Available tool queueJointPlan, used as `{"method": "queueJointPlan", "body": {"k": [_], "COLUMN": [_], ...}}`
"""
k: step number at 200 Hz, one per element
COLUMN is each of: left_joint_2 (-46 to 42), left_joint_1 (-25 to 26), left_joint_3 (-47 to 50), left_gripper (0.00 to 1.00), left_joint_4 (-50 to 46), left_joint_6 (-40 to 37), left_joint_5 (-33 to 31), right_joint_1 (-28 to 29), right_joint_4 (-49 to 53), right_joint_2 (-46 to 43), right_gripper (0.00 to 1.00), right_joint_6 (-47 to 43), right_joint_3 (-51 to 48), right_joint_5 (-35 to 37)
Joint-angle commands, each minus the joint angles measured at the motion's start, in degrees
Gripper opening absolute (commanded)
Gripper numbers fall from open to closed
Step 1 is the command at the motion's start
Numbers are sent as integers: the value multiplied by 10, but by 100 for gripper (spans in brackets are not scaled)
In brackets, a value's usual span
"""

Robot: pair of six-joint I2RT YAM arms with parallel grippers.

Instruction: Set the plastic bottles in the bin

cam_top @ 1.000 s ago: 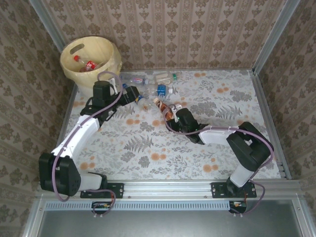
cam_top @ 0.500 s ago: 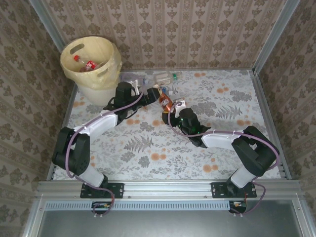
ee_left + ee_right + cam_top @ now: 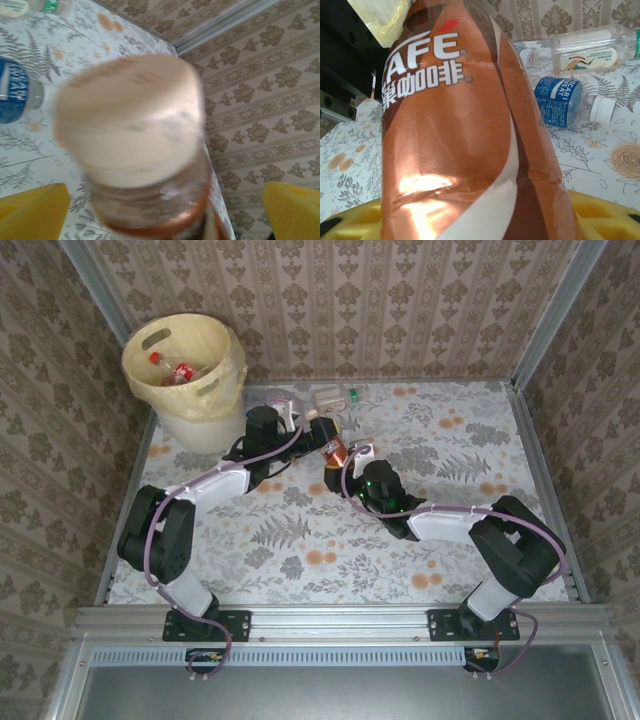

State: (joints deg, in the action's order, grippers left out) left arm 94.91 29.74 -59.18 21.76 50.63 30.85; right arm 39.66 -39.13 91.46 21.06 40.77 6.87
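Right pincer (image 3: pixel 350 458): closed on the brown coffee bottle (image 3: pixel 333 450), gripping its lower body. In the right wrist view the yellow pads (image 3: pixel 600 215) press the label from both sides. The bottle is lifted off the table (image 3: pixel 450 570), cap end pointing toward 11 o'clock.

Left pincer (image 3: pixel 308 428): spread wide, holding nothing. In its wrist view the cream cap (image 3: pixel 130 115) sits between the two yellow fingers (image 3: pixel 30 210), with a gap on each side. Looks like a hand-over is being set up; that grip is not yet made.

Outward, top view: the bin (image 3: pixel 215 380) stands off the table's corner at 10 o'clock from the pincers. At least one red-labelled bottle (image 3: pixel 178 371) lies inside it.

Left to do: a blue-labelled bottle (image 3: pixel 560 100) and a clear bottle (image 3: pixel 590 50) lie on the table at 12 o'clock. The exact count there is hard to tell, as the arms cover part of the cluster.

Judgement: early to mid task. A little is binned, one bottle is in transit, several remain.
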Motion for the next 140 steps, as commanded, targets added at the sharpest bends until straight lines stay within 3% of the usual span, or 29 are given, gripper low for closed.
{"method": "queueJointPlan", "body": {"k": [1,32,84,140], "left_joint_2": [4,19,28,20], "left_joint_1": [21,31,30,24], "left_joint_3": [-6,-5,-23,-28], "left_gripper": [100,94,66,63], "left_joint_4": [22,19,7,-26], "left_joint_6": [3,12,7,-5], "left_joint_5": [21,29,35,10], "right_joint_1": [3,3,3,2], "right_joint_4": [-7,-14,-15,17], "right_joint_2": [-8,-4,-8,-28], "right_gripper": [47,47,54,77], "right_joint_6": [11,18,16,-18], "right_joint_3": [21,25,24,15], "right_joint_5": [-2,-10,-59,-109]}}
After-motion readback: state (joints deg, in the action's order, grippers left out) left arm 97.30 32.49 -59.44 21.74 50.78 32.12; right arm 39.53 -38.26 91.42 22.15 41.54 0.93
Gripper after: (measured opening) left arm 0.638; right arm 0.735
